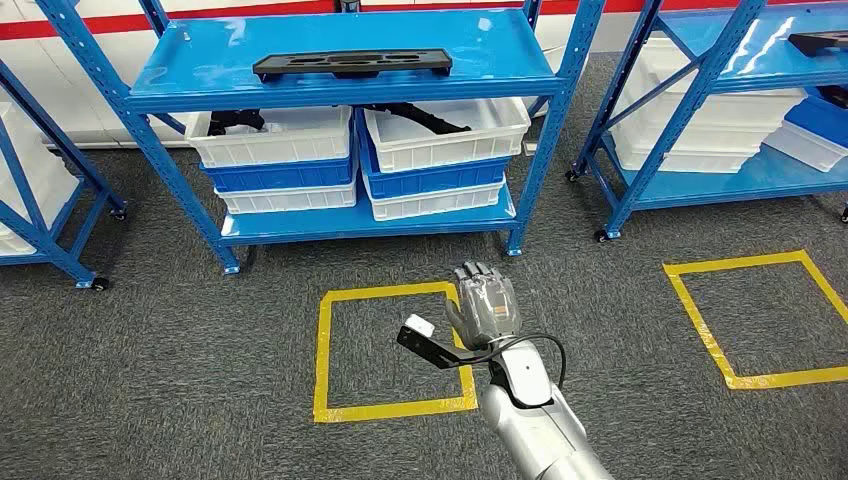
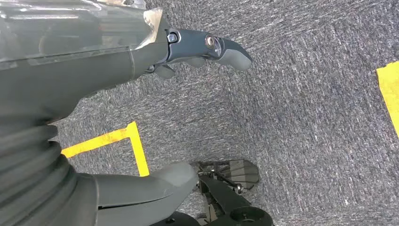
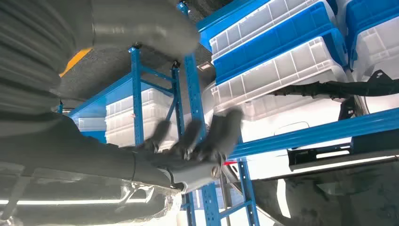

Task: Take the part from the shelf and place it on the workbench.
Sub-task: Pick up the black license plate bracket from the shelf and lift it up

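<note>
Your right hand (image 1: 486, 300) reaches empty, fingers apart | part (image 1: 351, 64) untouched on shelf (image 1: 200, 70) | left hand (image 2: 141, 117) empty, fingers apart | pick and placing remain

No legible text, label, brand, number or sign is found in any view. The shelf (image 1: 340, 70), the white and blue bins (image 1: 445, 135) and the part (image 1: 350, 64) on the top level carry no readable marking. The yellow tape squares (image 1: 395, 345) on the carpet are plain outlines without lettering.
</note>
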{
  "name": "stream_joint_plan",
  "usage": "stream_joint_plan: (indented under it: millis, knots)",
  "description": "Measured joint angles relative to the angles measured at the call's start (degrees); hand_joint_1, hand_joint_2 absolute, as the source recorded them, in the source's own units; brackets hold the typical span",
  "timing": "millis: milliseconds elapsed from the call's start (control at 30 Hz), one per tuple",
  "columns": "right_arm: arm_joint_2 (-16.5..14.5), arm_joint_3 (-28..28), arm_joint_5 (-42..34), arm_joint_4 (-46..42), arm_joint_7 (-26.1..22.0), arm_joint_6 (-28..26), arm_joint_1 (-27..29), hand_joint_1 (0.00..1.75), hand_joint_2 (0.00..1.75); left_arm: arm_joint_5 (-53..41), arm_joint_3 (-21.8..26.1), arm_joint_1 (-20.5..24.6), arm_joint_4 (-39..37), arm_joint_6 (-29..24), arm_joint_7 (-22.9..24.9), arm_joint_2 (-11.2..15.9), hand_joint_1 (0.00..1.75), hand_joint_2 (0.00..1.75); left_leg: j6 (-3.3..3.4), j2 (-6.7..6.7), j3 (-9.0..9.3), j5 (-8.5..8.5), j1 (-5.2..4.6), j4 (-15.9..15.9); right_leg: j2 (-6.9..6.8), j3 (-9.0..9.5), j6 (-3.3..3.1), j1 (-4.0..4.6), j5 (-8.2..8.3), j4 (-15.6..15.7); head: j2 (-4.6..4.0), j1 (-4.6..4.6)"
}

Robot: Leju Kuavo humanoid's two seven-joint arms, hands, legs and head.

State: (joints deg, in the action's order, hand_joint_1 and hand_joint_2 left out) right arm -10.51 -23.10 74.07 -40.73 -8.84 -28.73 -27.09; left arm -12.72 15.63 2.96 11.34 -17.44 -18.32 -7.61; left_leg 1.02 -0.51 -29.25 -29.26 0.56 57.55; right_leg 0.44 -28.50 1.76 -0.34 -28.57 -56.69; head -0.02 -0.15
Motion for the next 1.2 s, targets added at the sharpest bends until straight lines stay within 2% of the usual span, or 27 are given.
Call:
stream_joint_plan:
  millis: [233,333,367,467,1033,1167,1200]
  knots:
    - [-0.02,0.00,0.29,-0.28,0.49,-0.11,0.04,0.00,1.75,-0.16,0.19,0.00,0.00,0.09,0.00,0.00,0.00,1.75,0.00,0.00,0.00,0.00,0.00,0.00,0.00,0.00,0.00,0.00,0.00,0.00,0.00,0.00]
    - [-0.02,0.00,0.39,-0.59,0.70,-0.15,0.11,0.00,0.44,-0.26,0.24,0.00,0.00,0.11,-0.01,0.00,0.00,1.75,0.00,0.00,0.00,0.00,0.00,0.00,0.00,0.00,0.00,0.00,0.00,0.00,0.00,0.00]
    - [-0.02,0.00,0.40,-0.64,0.74,-0.15,0.14,0.00,0.44,-0.26,0.24,0.00,0.00,0.11,-0.01,0.00,0.00,1.75,0.00,0.00,0.00,0.00,0.00,0.00,0.00,0.00,0.00,0.00,0.00,0.00,0.00,-0.01]
    - [-0.02,0.00,0.54,-0.79,0.82,-0.27,0.21,0.00,1.75,-0.34,0.24,0.00,0.00,0.14,-0.02,0.00,0.00,1.75,0.00,0.00,0.01,0.00,0.00,0.00,0.00,0.00,0.00,0.00,0.00,0.00,0.00,-0.01]
    - [-0.49,-0.92,3.15,-1.18,-0.15,-0.72,-0.05,0.00,1.75,-0.69,0.33,0.01,0.00,0.95,-0.92,-0.02,0.00,1.75,0.00,0.00,0.00,0.00,0.00,0.00,0.00,0.01,0.00,0.00,0.00,0.00,0.00,-0.01]
    - [-1.17,-1.91,3.45,-0.68,-0.16,-0.82,-1.09,0.00,1.75,-0.42,0.45,0.00,0.00,2.27,-3.01,-0.14,0.00,0.00,0.00,-0.01,0.00,0.00,0.00,0.00,0.00,0.01,0.00,0.00,0.00,0.00,0.00,-0.01]
    - [-1.27,-2.09,3.33,-0.49,-0.21,-0.87,-1.42,0.00,1.75,-0.38,0.48,-0.01,0.00,2.59,-3.79,-0.19,0.00,0.00,0.00,-0.01,0.00,0.01,0.00,0.00,0.00,0.01,0.00,0.00,0.00,0.00,0.00,-0.01]
